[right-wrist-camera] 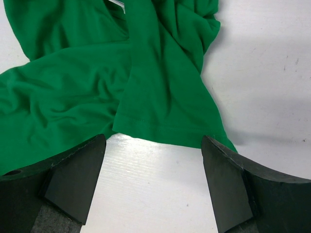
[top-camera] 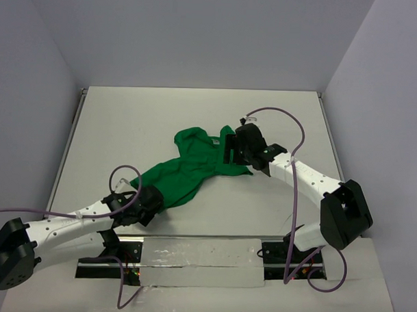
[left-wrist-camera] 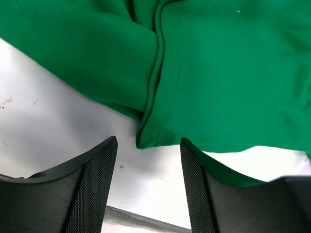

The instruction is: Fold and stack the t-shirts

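A bright green t-shirt (top-camera: 193, 164) lies crumpled in a diagonal band across the middle of the white table (top-camera: 141, 119). My left gripper (top-camera: 151, 199) sits at its lower left end. In the left wrist view, the left gripper (left-wrist-camera: 148, 140) is open, with a folded hem corner of the t-shirt (left-wrist-camera: 218, 73) just ahead of the tips and only bare table between the fingers (left-wrist-camera: 97, 184). My right gripper (top-camera: 229, 147) is at the shirt's upper right end. In the right wrist view, the right gripper (right-wrist-camera: 153, 138) is wide open and well above the table, a stitched hem of the t-shirt (right-wrist-camera: 160, 97) just beyond its tips.
Grey walls close in the table at the back and both sides. A shiny metal strip (top-camera: 198, 255) runs along the near edge between the arm bases. Purple cables (top-camera: 295, 193) loop off both arms.
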